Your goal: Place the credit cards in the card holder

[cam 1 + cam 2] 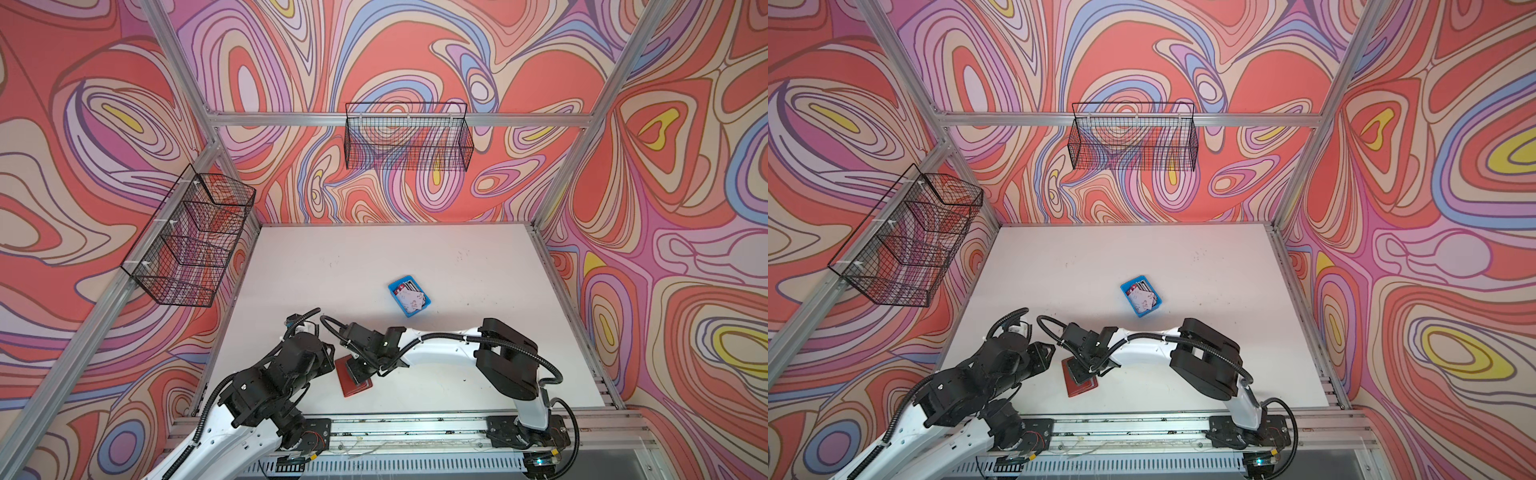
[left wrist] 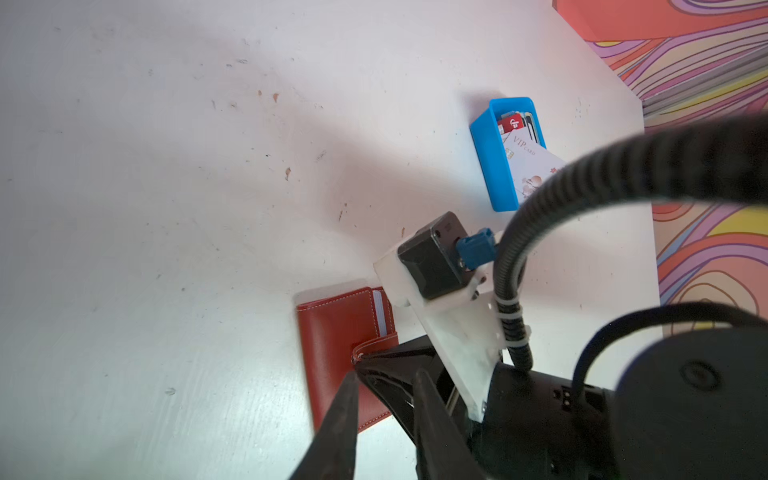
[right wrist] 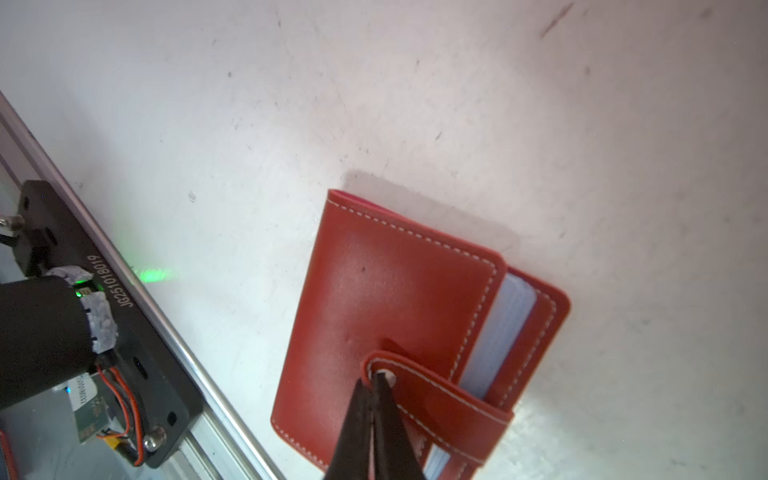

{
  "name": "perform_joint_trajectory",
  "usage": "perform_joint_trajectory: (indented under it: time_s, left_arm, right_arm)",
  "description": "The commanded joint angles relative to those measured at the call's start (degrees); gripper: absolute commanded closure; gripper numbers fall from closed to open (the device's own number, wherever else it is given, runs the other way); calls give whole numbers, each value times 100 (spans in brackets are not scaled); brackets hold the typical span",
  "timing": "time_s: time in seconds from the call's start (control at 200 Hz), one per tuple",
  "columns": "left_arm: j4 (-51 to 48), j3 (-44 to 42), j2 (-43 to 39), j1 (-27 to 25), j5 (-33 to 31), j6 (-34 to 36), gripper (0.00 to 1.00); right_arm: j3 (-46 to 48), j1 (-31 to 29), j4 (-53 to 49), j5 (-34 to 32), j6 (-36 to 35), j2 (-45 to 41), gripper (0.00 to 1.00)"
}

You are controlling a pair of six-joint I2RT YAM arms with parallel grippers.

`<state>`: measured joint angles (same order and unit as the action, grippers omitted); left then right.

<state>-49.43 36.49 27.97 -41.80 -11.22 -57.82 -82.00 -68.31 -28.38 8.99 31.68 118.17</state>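
The card holder [image 3: 386,299] is a red booklet wallet lying closed on the white table near the front, seen in both top views [image 1: 347,388] [image 1: 1073,386]. Its snap strap wraps over the cover. My right gripper [image 3: 376,376] is shut, and its tips sit at the snap on top of the strap's end. It reaches in from the right above the wallet [image 1: 357,370]. My left gripper [image 2: 384,376] hovers beside the wallet with a narrow gap between its fingers and nothing held. The credit cards [image 1: 411,296] [image 2: 528,166] lie stacked in a blue tray further back.
The blue tray [image 1: 395,286] [image 2: 486,166] stands mid-table behind both arms. Wire baskets hang on the back wall [image 1: 409,137] and the left wall [image 1: 191,241]. An aluminium rail [image 1: 415,428] carrying the arm bases runs along the table's front edge.
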Motion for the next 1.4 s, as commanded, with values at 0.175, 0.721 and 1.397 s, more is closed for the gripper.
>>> perform_joint_trajectory:
  time_s: [0.175,0.721,1.397]
  left_arm:
    - [-746,315,-332,61,-525,112,73]
    - [-803,848,-246,67,-1097,345,42]
    - [4026,-565,676,76,-3119,4279,0]
  right_arm:
    - [-411,-14,-1882,-360,-462,1539,100]
    - [-1843,0,-1536,-1183,-413,758,74]
    - [2889,3055,2358,-4985,-344,-5269,2]
